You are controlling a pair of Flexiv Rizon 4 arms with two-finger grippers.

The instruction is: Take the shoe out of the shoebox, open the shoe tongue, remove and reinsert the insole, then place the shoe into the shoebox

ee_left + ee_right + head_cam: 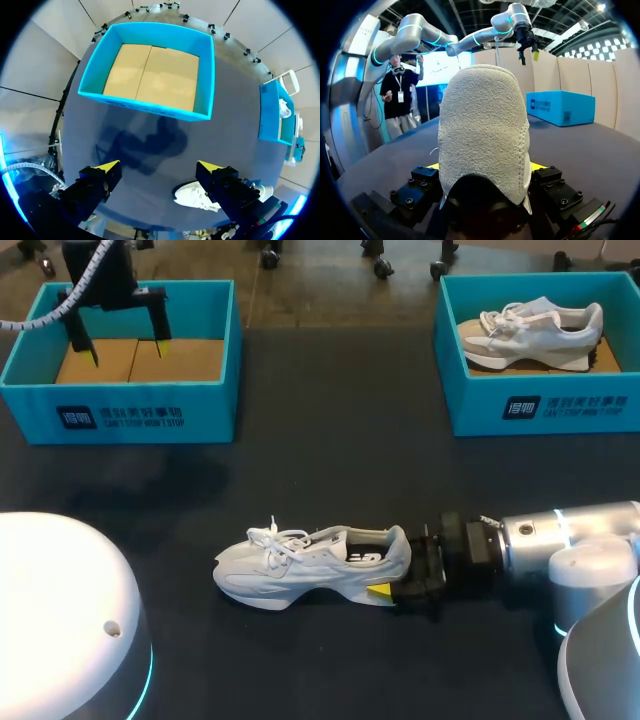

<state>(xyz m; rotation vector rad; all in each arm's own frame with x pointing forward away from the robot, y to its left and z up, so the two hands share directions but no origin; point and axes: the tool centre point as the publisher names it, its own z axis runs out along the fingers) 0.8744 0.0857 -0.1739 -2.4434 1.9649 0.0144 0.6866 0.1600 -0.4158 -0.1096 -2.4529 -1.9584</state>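
So the white shoe (310, 562) is out on the dark tabletop (330, 470), sitting on its sole, well apart from both boxes and nearer the robot than either. Its long axis runs side to side in the head view: toe toward the robot's left, heel toward the right arm. The white laces (272, 536) are bunched loosely toward the toe end, and there's a dark printed patch inside near the heel.

The right gripper (388, 568) comes in flat from the right, and its fingers are clamped on the heel from both sides. In the right wrist view the fuzzy heel fills the space between them, with a yellow tip peeking out on each side.

The left gripper (126, 350) hangs over the left shoebox (120, 410) at the far left, fingers spread wide with nothing in them. That teal box shows only its brown cardboard bottom.

At the far right, the right shoebox (545, 405) has a second shoe (530, 325) in it, pale grey, toe pointing left too.

Both boxes have a dark logo square and dark lettering on the front wall.
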